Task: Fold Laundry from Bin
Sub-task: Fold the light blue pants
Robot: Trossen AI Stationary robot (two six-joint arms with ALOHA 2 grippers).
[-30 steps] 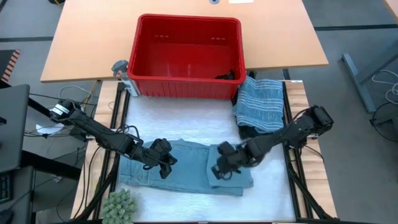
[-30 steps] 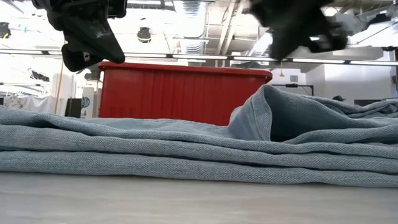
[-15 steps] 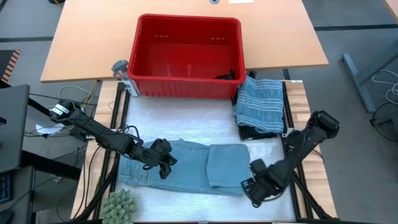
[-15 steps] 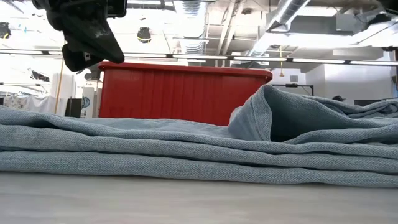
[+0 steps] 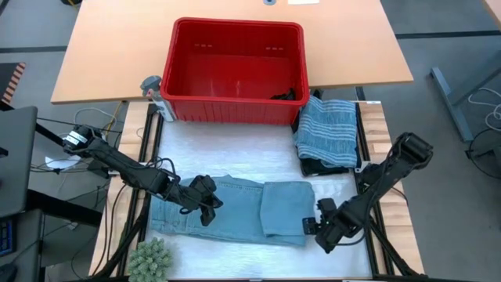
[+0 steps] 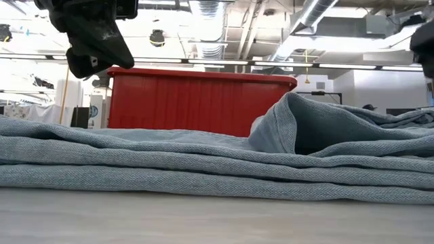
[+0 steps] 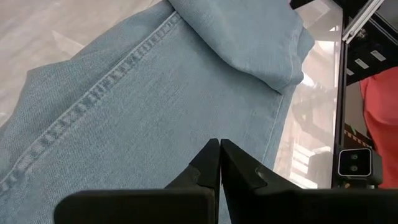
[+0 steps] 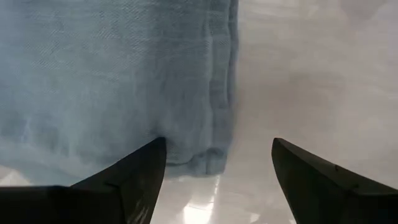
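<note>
**Layout of the work surface**

The bin (image 5: 237,70) stands at the far side, behind the white mat (image 5: 235,153). In its right near corner lies a dark garment (image 5: 287,95). Just right of the bin, a striped cloth (image 5: 327,129) lies folded on top of another dark garment (image 5: 319,166). Near the front edge the jeans (image 5: 235,210) lie spread, with their right part folded over. The left hand (image 5: 206,204) is over their left half. The right hand (image 5: 322,229) is just right of the jeans. A small plant (image 5: 150,260) stands at the front left corner.
</note>
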